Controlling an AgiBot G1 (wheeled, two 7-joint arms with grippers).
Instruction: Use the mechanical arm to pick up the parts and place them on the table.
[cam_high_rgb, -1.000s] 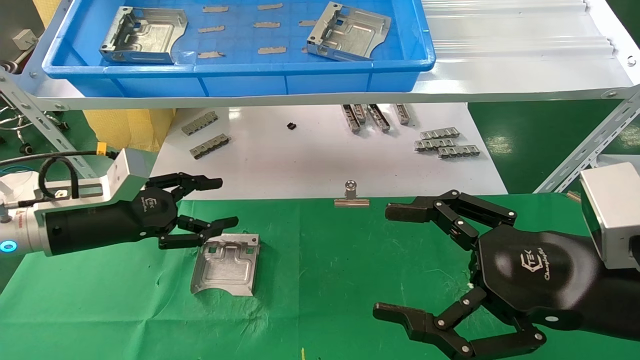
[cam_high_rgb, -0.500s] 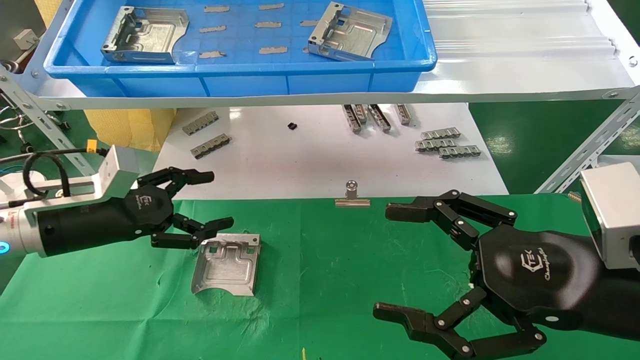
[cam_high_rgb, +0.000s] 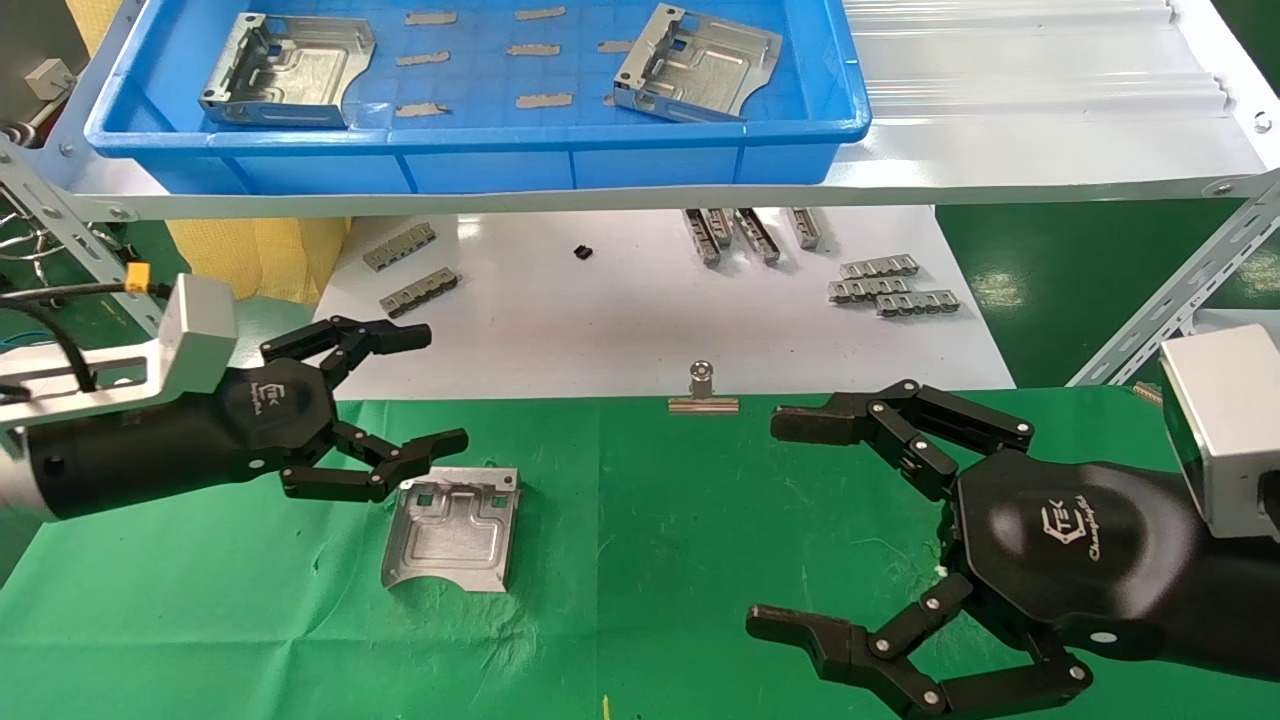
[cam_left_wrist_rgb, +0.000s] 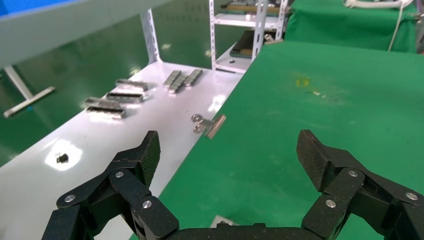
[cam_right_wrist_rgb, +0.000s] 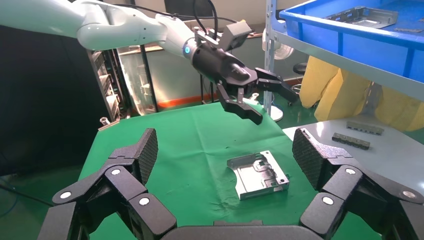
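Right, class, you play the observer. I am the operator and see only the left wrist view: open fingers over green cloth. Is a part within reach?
Observer: Yes. One part lies flat on the table, just below the left gripper, not held.
Operator: Any others to fetch?
Observer: Two more parts sit in the blue tray on the shelf above.
Operator: And the other arm?
Observer: The right gripper hovers open over the table's right side, holding nothing.

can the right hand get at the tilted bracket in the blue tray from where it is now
Probably yes. The right hand is open and empty over the table; the bracket sits uncovered at the tray's right end, though higher up on the shelf.
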